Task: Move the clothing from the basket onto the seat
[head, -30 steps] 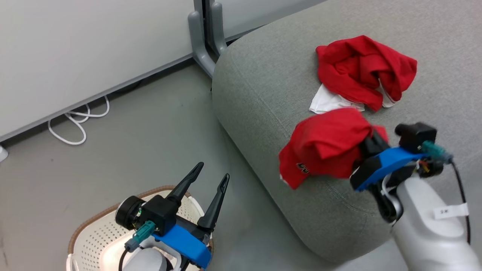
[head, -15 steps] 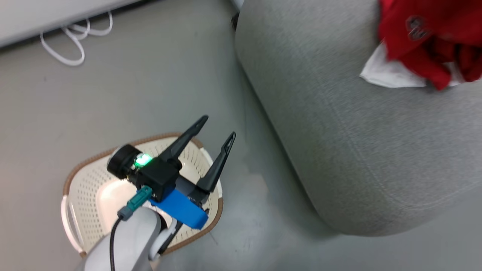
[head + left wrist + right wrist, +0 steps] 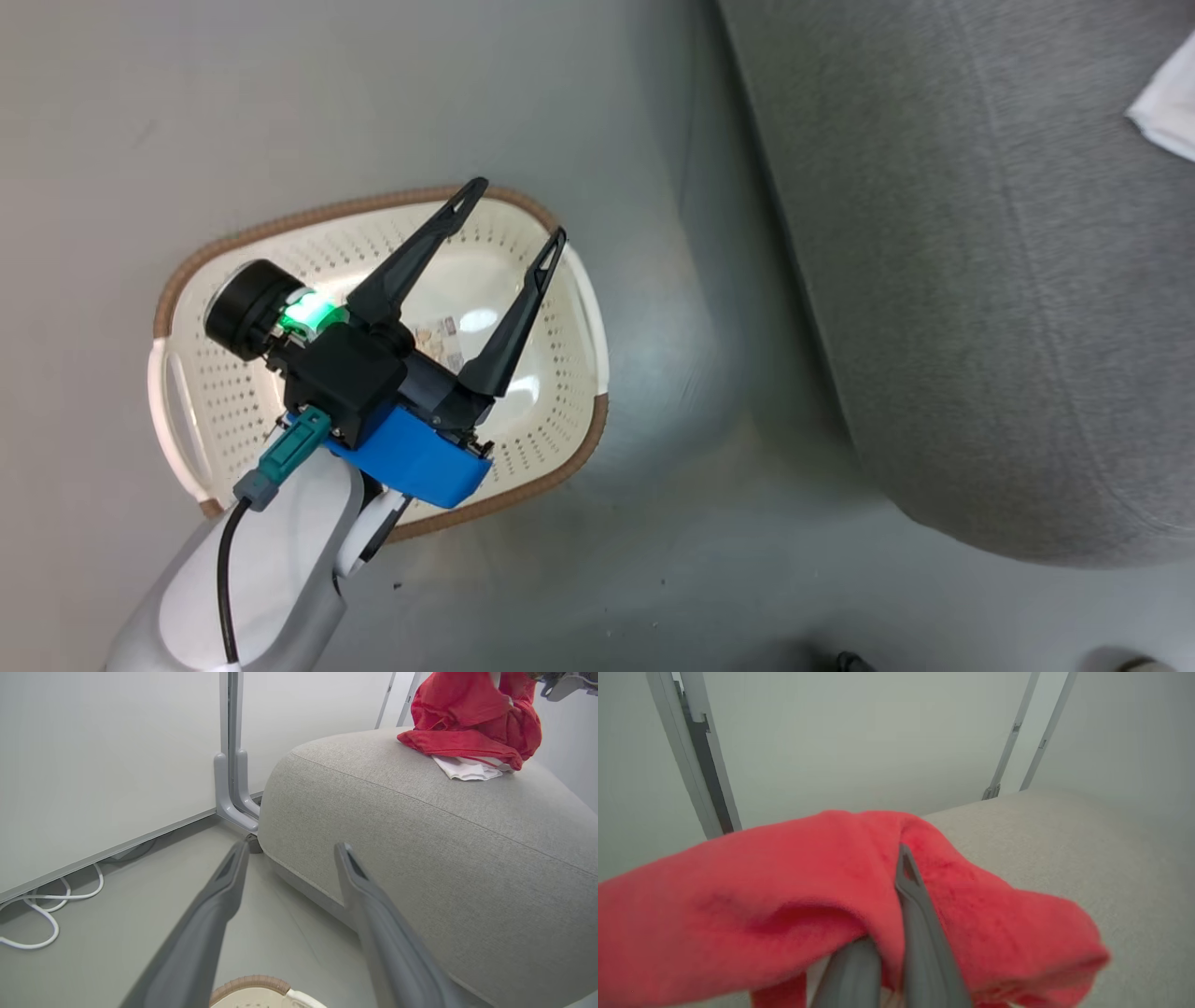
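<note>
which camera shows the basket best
Head view: the basket is seen from above, nearly whole, with the left pincer over it. The left wrist view catches the basket as a rim sliver at the bottom edge; the right wrist view faces red clothing.

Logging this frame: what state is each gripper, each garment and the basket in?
basket: upright on the floor, no clothing inside.
left gripper: open, above the basket.
right gripper: shut on the held red garment.
held red garment: gripped, bunched over the seat.
red-and-white garment: crumpled on the seat.
</note>
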Tool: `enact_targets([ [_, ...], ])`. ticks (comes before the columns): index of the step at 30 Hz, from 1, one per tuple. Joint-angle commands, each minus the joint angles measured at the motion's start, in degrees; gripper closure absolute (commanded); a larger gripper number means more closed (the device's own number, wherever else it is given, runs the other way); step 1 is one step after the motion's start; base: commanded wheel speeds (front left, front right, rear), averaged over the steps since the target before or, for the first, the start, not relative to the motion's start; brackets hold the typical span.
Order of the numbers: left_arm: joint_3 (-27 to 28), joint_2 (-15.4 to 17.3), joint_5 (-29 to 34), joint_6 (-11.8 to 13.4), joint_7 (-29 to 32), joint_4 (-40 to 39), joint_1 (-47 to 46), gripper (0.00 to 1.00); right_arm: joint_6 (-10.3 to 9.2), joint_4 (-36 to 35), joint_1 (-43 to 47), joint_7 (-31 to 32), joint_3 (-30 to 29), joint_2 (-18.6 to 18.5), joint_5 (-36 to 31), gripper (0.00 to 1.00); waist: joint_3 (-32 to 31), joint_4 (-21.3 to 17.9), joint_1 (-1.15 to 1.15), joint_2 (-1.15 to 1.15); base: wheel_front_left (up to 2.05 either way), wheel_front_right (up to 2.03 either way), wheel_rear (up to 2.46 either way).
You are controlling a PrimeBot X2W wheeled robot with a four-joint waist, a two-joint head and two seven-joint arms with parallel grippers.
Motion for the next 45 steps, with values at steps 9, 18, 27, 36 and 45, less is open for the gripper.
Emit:
enact_targets([
  [9,0.8,0.4,0.9,-0.1,-0.2,-0.3,-1.2,0.0,0.01,7.8,2.3,-4.3,-0.8,1.6,-1.9,1.0,3.4,1.3,-0.01,0.0,0.0,0.0,0.0],
  [18,-0.4,-1.4,-0.4,-0.1,-0.2,2.2,-0.2,0.0,0.01,11.5,3.7,-5.9,3.9,0.0,-3.5,0.0,-1.1,1.7,-0.01,0.0,0.0,0.0,0.0],
  [27,1.5,-5.1,-2.2,-0.1,-0.2,4.9,4.7,0.0,0.01,9.5,11.5,-6.1,10.3,-0.6,-2.4,0.0,-12.6,3.6,-0.01,0.0,0.0,0.0,0.0],
  [36,5.8,-8.6,-4.4,-0.1,-0.2,7.4,15.0,0.0,0.01,-1.5,25.1,-3.4,14.0,3.6,-2.4,0.0,-26.1,5.7,-0.01,0.0,0.0,0.0,0.0],
  [45,9.8,-10.2,-5.5,-0.1,-0.2,8.7,22.6,0.0,0.01,-15.1,41.3,-1.0,16.9,11.4,-2.2,0.0,-35.9,10.1,-0.01,0.0,0.0,0.0,0.0],
])
